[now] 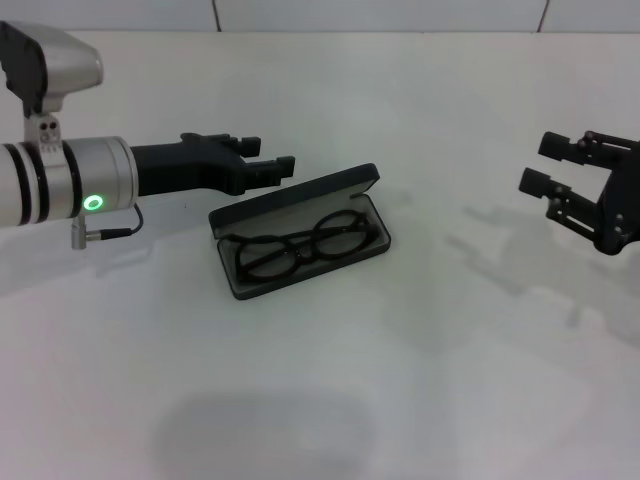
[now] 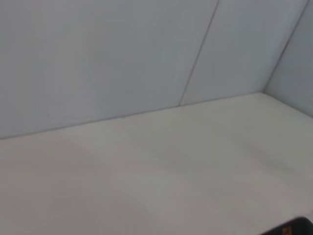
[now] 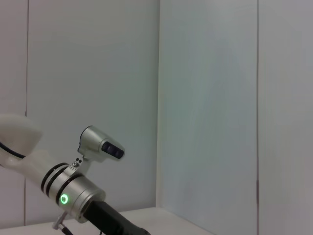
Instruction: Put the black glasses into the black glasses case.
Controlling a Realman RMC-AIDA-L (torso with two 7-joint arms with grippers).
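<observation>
The black glasses case (image 1: 300, 199) lies open at the table's centre, its lid tilted back on the far side. The black glasses (image 1: 300, 247) lie inside it on the grey lining, lenses flat and side by side. My left gripper (image 1: 264, 156) hovers just behind and left of the lid, open and holding nothing. My right gripper (image 1: 540, 164) hangs well off to the right of the case, open and empty. In the left wrist view only a dark sliver with an orange speck (image 2: 292, 228) shows at the frame's edge.
The white table (image 1: 420, 380) runs back to a pale panelled wall (image 1: 380, 14). The right wrist view shows the left arm's silver wrist with its green light (image 3: 63, 199) before a wall corner (image 3: 159, 98).
</observation>
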